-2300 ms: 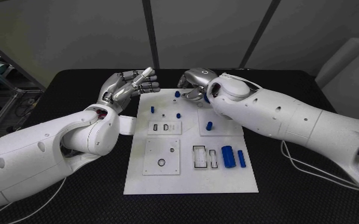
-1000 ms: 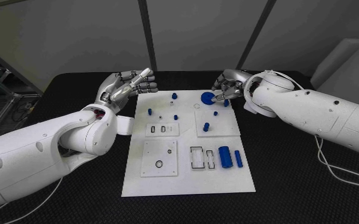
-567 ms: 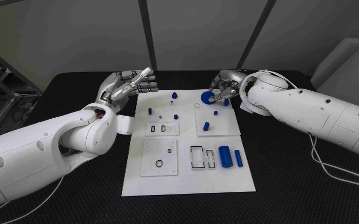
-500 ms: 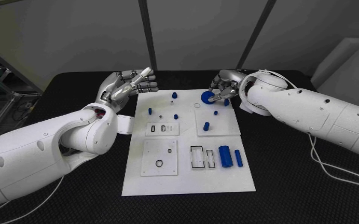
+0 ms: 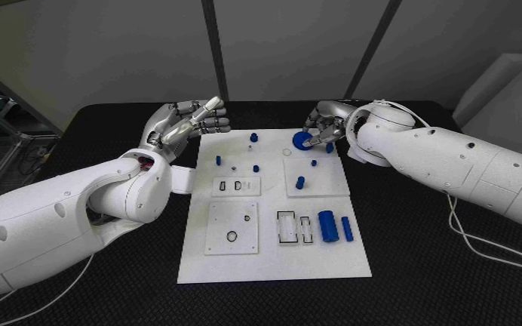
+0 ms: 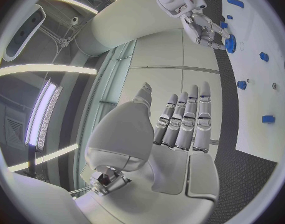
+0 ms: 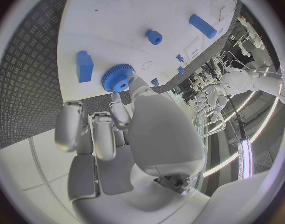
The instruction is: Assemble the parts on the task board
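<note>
The right hand [image 5: 324,124] pinched a round blue gear [image 5: 302,141] with bumpy teeth at the far edge of the flat white task board [image 5: 277,266]. The left hand [image 5: 185,124] held nothing, its shiny fingers [image 6: 182,117] straight and together.

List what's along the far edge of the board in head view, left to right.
left hand → small blue peg → blue gear held by the right hand.

The near part of the white board [image 5: 277,266] holds a white plate, black-outlined frames and two blue cylinders. Small blue pegs [image 5: 256,168] stand in the middle, and the right hand [image 5: 324,126] with its blue gear [image 5: 302,141] blocks the far right corner.
</note>
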Available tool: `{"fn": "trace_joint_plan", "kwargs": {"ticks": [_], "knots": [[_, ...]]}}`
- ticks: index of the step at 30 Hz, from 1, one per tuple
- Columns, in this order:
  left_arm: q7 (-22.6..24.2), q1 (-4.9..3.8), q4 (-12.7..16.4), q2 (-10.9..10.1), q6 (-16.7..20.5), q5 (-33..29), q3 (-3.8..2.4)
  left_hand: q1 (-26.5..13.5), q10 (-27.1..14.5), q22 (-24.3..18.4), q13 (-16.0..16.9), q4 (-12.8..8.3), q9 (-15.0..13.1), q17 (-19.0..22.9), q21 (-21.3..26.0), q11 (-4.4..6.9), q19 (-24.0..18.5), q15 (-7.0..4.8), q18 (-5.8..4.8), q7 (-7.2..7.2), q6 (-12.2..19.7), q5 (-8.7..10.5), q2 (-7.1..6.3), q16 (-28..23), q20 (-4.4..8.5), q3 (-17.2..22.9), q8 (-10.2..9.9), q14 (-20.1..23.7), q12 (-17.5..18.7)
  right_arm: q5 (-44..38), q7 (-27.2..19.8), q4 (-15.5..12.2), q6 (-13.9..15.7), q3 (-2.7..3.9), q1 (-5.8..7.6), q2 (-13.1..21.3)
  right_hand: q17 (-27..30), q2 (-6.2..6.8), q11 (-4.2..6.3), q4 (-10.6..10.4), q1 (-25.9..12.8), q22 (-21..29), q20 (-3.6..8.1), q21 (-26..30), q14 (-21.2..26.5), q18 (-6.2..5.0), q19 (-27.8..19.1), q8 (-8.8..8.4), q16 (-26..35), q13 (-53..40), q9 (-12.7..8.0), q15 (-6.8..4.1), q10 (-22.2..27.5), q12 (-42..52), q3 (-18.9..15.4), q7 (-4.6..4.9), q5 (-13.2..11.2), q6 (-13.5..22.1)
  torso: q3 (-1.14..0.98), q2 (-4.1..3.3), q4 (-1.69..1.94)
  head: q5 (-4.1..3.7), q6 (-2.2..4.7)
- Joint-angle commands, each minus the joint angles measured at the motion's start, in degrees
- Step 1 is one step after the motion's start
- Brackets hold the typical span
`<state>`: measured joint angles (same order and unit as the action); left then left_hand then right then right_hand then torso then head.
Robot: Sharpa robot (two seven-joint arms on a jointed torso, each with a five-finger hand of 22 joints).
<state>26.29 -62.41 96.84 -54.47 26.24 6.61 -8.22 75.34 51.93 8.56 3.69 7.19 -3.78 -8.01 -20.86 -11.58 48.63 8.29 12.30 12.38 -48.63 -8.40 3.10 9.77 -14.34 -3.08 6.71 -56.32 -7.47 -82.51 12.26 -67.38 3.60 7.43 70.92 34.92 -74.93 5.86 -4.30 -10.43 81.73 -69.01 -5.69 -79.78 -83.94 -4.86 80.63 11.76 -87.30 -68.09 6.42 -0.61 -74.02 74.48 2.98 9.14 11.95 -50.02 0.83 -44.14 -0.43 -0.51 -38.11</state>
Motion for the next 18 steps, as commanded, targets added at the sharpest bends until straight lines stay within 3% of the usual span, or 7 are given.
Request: {"fn": "trace_joint_plan", "kwargs": {"ticks": [1,13,18], "knots": [[0.3,-0.11,0.0,0.1,-0.8,0.4,-0.06,0.5,-0.4,-0.1,0.0,-0.3,0.0,0.0,0.3,0.0,0.1,0.5,-1.9,1.97,0.3,-0.07,-0.05,-0.3,-0.36,-0.1,-0.2,-0.1,0.1,-2.2,0.2,0.3,-1.3,0.02,0.04,-0.2,-10.3,-0.07,0.02,0.5,0.7,-0.1,-0.04,-0.3,-5.1,0.81,0.4,0.33,-0.4,-0.1,0.0,0.41,-0.2,0.3,0.0,0.12,0.4,0.4,0.0,0.0,0.04,-0.06,-0.07],[0.0,-0.1,-0.2,0.2,-1.2,0.4,-0.06,0.6,-0.4,-0.1,0.0,-0.3,0.0,-0.1,0.3,-0.01,0.1,0.51,-1.9,1.97,0.3,-0.08,-0.01,-0.3,-0.36,-0.1,-0.3,0.0,0.1,-4.5,-0.4,1.0,-1.5,-0.03,0.0,-1.1,-10.4,-0.34,-0.01,0.8,1.2,-0.3,-0.08,-0.4,-5.1,0.84,0.4,0.43,-0.5,-0.3,0.0,0.45,-0.1,0.4,0.2,0.16,0.5,0.5,-0.02,-0.02,0.02,-0.06,-0.26],[-0.1,-0.1,-0.2,0.2,-1.2,0.4,-0.06,0.6,-0.4,-0.1,0.0,-0.3,0.0,-0.1,0.3,-0.01,0.1,0.51,-1.9,1.97,0.3,-0.08,-0.01,-0.3,-0.36,-0.1,-0.3,0.0,0.1,-5.0,-0.6,0.9,-0.9,-0.05,-0.01,-1.2,-10.5,-1.42,0.19,1.3,1.6,-0.7,-0.07,-0.7,-5.1,0.88,0.4,1.66,-0.5,-1.2,0.4,0.36,-0.6,1.1,0.7,-0.1,0.7,-1.5,-0.01,0.0,-0.02,-0.02,-0.33]]}}
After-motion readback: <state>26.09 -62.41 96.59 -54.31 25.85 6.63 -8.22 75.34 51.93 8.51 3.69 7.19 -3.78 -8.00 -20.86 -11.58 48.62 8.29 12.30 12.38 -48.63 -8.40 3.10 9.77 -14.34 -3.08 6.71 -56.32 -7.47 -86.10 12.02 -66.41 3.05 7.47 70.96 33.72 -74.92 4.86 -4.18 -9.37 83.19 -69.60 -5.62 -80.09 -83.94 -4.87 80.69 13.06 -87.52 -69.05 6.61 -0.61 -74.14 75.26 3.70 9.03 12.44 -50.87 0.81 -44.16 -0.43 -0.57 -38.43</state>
